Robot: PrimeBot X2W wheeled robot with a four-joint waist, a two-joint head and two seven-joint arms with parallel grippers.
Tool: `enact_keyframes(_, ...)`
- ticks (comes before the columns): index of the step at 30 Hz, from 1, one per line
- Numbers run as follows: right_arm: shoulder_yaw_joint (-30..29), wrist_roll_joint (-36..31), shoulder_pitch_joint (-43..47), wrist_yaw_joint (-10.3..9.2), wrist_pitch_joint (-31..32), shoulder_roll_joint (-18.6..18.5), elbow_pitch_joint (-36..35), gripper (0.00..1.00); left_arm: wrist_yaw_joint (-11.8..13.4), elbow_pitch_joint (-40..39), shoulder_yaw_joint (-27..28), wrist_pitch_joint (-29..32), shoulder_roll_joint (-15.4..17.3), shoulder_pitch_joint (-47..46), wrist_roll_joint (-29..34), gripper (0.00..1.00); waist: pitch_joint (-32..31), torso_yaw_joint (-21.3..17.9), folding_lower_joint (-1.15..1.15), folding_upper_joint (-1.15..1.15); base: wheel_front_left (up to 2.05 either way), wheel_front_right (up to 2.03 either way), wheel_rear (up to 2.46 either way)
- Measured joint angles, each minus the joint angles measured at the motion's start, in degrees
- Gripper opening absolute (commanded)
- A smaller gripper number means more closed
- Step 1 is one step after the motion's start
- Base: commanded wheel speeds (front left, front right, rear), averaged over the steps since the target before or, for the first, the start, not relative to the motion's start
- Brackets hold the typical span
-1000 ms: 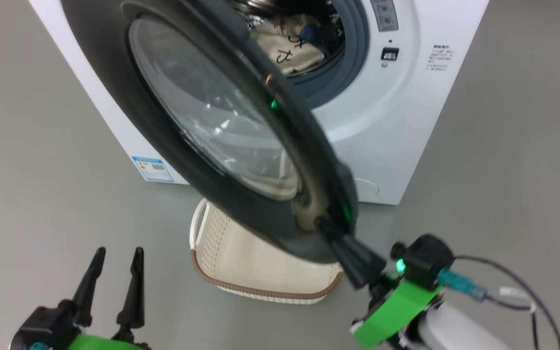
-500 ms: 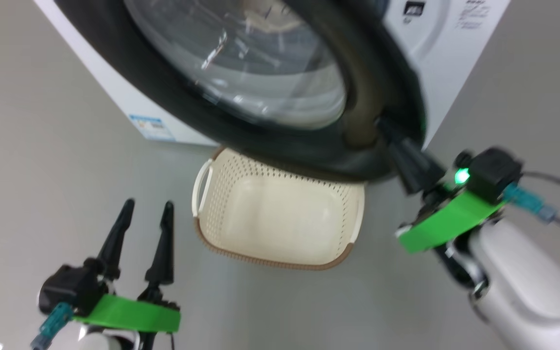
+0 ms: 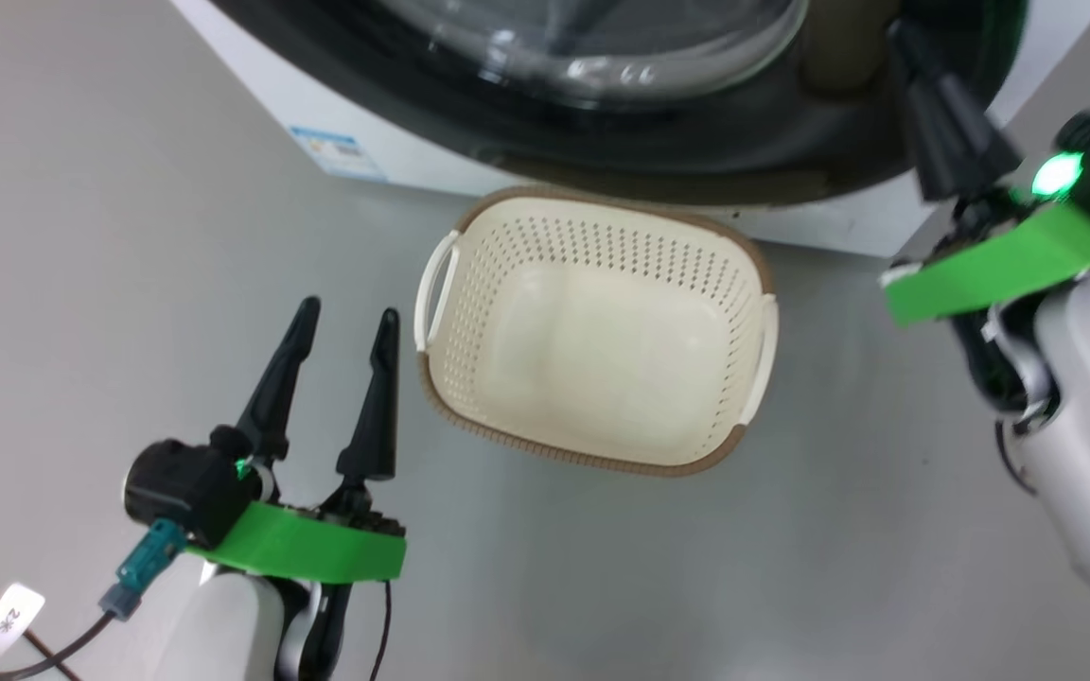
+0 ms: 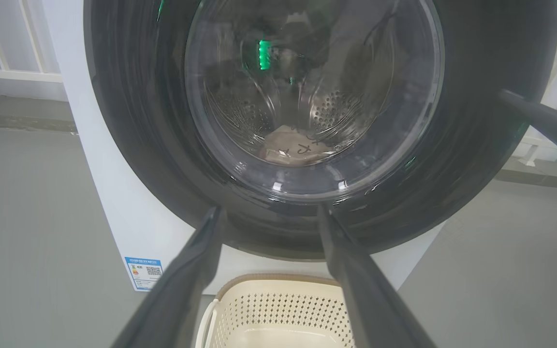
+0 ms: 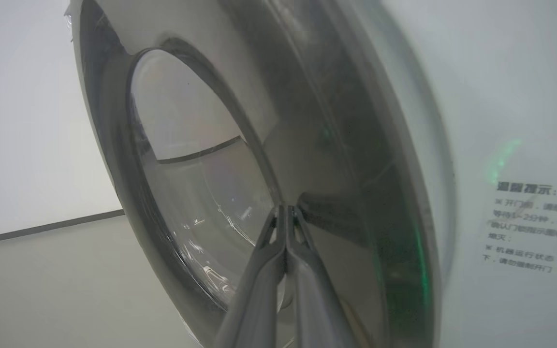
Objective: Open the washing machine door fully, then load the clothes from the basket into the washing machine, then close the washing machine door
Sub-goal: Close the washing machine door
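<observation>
The washing machine (image 4: 109, 193) stands white ahead, and its door (image 4: 128, 121) lies almost flat against the front; whether it is latched I cannot tell. My right gripper (image 5: 285, 209) is shut and empty, its tips pressed on the door's black rim (image 5: 346, 169), at the upper right in the head view (image 3: 909, 43). Through the glass, the clothes (image 4: 290, 147) lie in the steel drum as cream cloth with black marks. On the floor in front stands the basket (image 3: 592, 445), empty. My left gripper (image 3: 346, 317) hangs open just left of it, holding nothing.
A blue label (image 3: 337, 153) sits low on the machine's front, and printed text (image 5: 525, 227) is on the white panel right of the door. Grey floor surrounds the basket. A white railing (image 4: 12, 58) runs behind the machine on the left.
The door has swung from half open to nearly flat against the machine, with my shut right gripper on its rim. The head camera has tipped down, bringing the whole basket into view.
</observation>
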Motion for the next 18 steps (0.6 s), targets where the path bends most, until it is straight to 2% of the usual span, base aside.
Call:
enact_keyframes(9, -5.1, -0.3, -4.9, 0.02, 0.0, 0.4, 1.7, 0.0, 0.0, -0.5, -0.9, 0.0, -0.7, -2.6, 0.0, 1.0, 3.8, 2.1, 0.0, 0.0, 0.0, 0.0, 0.0)
enact_keyframes(18, -8.0, -2.6, -6.3, 0.97, -0.3, 1.9, 2.0, 0.0, 0.0, -0.6, -1.9, 0.0, -1.2, -4.5, 0.0, 1.0, 6.0, 3.4, -0.01, 0.0, 0.0, 0.0, 0.0)
